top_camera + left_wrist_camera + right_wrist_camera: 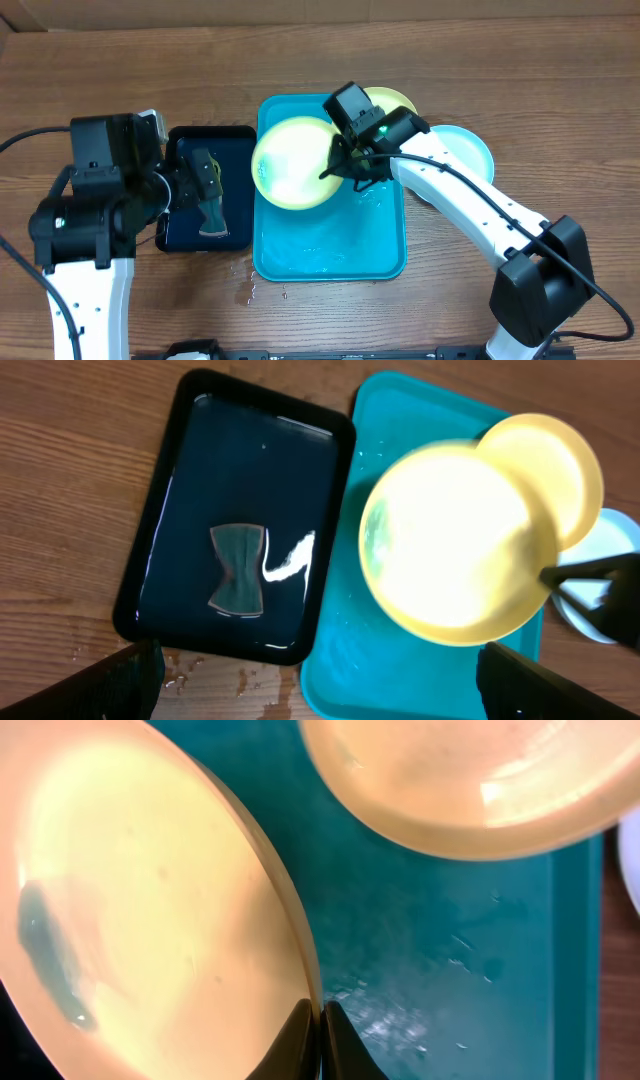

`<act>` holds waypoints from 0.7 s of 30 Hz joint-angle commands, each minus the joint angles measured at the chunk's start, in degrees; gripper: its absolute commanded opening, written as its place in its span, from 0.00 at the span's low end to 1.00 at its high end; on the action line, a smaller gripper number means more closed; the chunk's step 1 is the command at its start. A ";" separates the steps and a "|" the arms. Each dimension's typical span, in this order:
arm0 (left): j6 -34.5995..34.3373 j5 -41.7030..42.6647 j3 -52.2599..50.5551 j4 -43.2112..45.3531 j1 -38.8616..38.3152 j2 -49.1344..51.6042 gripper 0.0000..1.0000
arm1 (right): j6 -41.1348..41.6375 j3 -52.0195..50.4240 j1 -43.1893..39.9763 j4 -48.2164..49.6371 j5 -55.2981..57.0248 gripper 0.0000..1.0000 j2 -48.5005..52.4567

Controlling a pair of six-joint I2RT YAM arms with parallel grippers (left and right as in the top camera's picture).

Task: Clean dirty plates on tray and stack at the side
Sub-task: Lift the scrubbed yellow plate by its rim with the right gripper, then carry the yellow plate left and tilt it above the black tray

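Plate (292, 163) pinched at rim over tray (330, 250)

Logged light green, round, no long axis; hollow face upward, above tray's far left part. Found right gripper (345, 168) clamped tight on its right edge. Noted second green plate (395, 100) at tray's far right corner, blue plate (465, 150) on table (500, 60) just beside. Saw left gripper (205, 168) spread wide above black tray (235, 140). Recorded wood-grain top, water droplets (250, 290) near tray's front left corner.
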 commanded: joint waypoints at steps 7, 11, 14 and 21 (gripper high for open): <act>-2.58 1.51 0.52 1.92 0.20 6.27 1.00 | -0.39 2.08 3.34 10.54 1.64 0.04 0.52; -4.04 10.78 0.57 1.05 0.31 7.76 1.00 | -0.42 2.10 5.31 14.08 2.32 0.04 1.84; -3.82 13.31 0.68 0.48 0.31 6.73 1.00 | -0.44 2.08 7.34 16.37 5.60 0.04 3.39; -2.01 9.35 1.84 -3.43 0.31 -5.57 1.00 | -1.18 2.08 12.81 25.07 14.93 0.04 7.21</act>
